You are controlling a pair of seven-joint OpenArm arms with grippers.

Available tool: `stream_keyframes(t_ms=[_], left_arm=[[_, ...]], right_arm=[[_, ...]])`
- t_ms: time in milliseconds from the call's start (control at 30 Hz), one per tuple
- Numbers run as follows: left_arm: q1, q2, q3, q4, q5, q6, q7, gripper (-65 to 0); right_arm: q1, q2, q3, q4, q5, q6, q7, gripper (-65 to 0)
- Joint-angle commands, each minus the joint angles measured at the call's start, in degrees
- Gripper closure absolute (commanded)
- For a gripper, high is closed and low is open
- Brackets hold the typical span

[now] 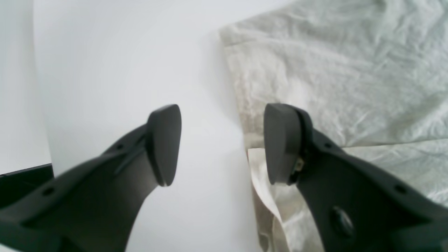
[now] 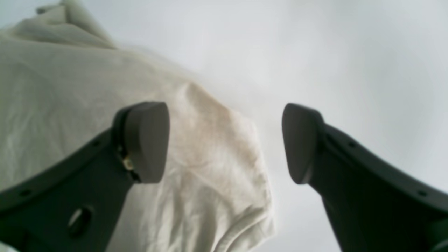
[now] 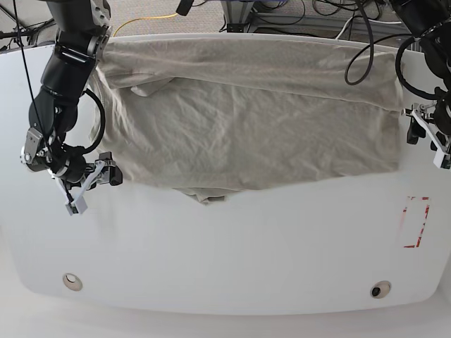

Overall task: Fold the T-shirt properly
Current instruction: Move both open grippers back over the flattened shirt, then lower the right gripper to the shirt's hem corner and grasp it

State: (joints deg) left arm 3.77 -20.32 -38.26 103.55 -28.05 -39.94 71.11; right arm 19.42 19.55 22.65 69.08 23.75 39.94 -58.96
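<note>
T-shirt (image 3: 246,123) lies spread wide across white table (image 3: 225,260), wrinkled. Base view shows whole shirt and both arms at its ends. Left gripper (image 1: 222,143) part open, one finger over shirt edge, holding nothing. Right gripper (image 2: 225,141) wide apart, holding nothing; only its wrist view shows sleeve (image 2: 217,147) under the fingers.

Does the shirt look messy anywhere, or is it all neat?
A bit messy. The shirt is folded lengthwise, but a wrinkled flap pokes out under its near edge, and the cloth is bunched near the right arm. Both end effectors, left and right, are open and holding nothing.
</note>
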Motion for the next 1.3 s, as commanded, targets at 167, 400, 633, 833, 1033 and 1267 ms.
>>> stream_keyframes(t_ms=[167, 400, 633, 833, 1033, 1267], left_arm=[[-0.6, 0.9, -0.1, 0.9, 3.8, -0.1, -0.8, -34.4], [-0.6, 1.8, -0.3, 0.7, 4.0, -0.1, -0.8, -34.4], [-0.6, 1.9, -0.2, 0.6, 4.0, -0.1, -0.8, -34.4], [-0.9, 1.9, 0.0, 0.5, 4.0, -0.1, -0.8, -34.4], [-0.9, 1.9, 0.2, 0.5, 4.0, -0.1, -0.8, -34.4], [-0.9, 2.0, 0.3, 0.4, 4.1, -0.1, -0.8, -34.4]], right_arm=[[7.1, 1.1, -4.9, -13.5, -4.4, 0.1, 10.4, -38.5], [7.0, -0.1, -5.0, -14.5, -3.7, 0.1, 9.6, -38.0], [4.8, -1.3, -5.0, -12.9, -4.0, 0.1, 7.8, -22.4], [1.6, -1.4, -5.1, -8.8, -3.7, 0.1, 7.4, -3.2], [-3.6, -1.4, -5.0, 5.0, -3.7, 0.1, 3.4, 0.0], [-9.4, -1.5, -5.0, 18.7, -3.7, 0.1, -1.8, -2.5]])
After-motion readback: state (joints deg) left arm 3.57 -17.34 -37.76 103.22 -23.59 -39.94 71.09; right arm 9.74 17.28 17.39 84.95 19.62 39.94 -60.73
